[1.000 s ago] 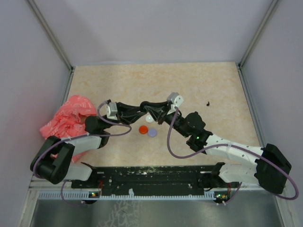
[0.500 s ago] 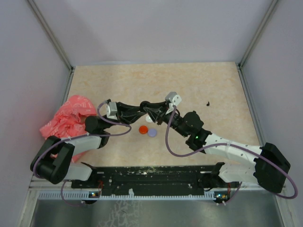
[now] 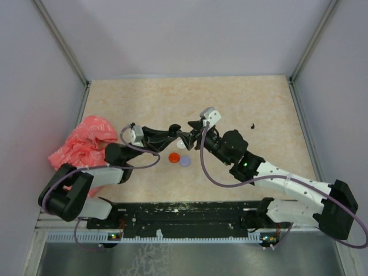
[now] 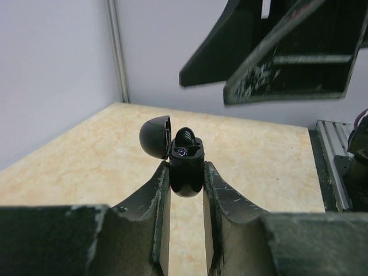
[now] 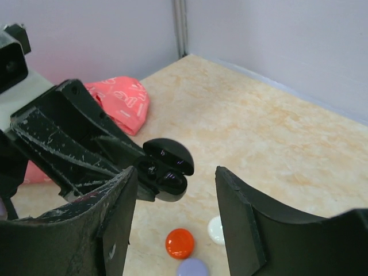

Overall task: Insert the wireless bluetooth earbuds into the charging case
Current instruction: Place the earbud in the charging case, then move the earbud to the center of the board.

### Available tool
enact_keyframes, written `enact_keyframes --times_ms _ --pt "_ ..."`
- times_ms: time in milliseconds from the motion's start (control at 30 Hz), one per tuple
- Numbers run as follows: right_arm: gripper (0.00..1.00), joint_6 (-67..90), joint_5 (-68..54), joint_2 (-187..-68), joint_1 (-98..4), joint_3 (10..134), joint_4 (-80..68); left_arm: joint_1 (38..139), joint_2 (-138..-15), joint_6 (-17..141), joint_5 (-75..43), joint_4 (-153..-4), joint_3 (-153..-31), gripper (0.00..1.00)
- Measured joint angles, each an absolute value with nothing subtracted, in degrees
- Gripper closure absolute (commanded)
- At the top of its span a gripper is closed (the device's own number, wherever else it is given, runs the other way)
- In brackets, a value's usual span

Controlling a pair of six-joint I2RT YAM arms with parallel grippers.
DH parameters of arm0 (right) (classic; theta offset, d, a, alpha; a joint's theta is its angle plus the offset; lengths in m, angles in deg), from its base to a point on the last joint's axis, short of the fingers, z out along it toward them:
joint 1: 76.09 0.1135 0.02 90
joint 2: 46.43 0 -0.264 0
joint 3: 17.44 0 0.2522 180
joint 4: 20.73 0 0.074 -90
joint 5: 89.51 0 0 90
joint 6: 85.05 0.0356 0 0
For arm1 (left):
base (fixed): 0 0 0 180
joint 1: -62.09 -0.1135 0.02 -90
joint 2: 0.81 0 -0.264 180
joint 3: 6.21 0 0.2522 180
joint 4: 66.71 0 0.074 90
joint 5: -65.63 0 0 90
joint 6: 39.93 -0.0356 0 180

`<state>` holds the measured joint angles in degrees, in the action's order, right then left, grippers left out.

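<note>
1. The left pincer (image 4: 185, 168) is squeezed tight on the black charging case (image 4: 186, 179). It holds the case up in the air over the tabletop (image 3: 230, 98).
2. The lid (image 4: 155, 135) is flipped open. A dark round earbud (image 4: 185, 138) seems to sit in the case.
3. The right pincer (image 5: 175, 172) is wide and has nothing in it. It hangs just beside the case.
4. I think this step is putting one earbud in.
5. Next, the right pincer must go and get another earbud. A tiny dark bit (image 3: 253, 125) lies far off on the tabletop. It may be one, but it is too small to tell.
6. The red disc (image 5: 180, 242) and white disc (image 5: 216, 230) are not earbuds, so leave them.
</note>
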<state>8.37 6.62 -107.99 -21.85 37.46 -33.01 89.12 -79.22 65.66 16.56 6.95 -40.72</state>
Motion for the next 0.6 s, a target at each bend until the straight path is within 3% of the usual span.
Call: enact_keyframes --times_ms 600 --pt "0.41 10.03 12.02 -109.89 -41.41 46.25 -7.00 89.12 -81.69 64.98 10.94 6.95 -34.82 1.00"
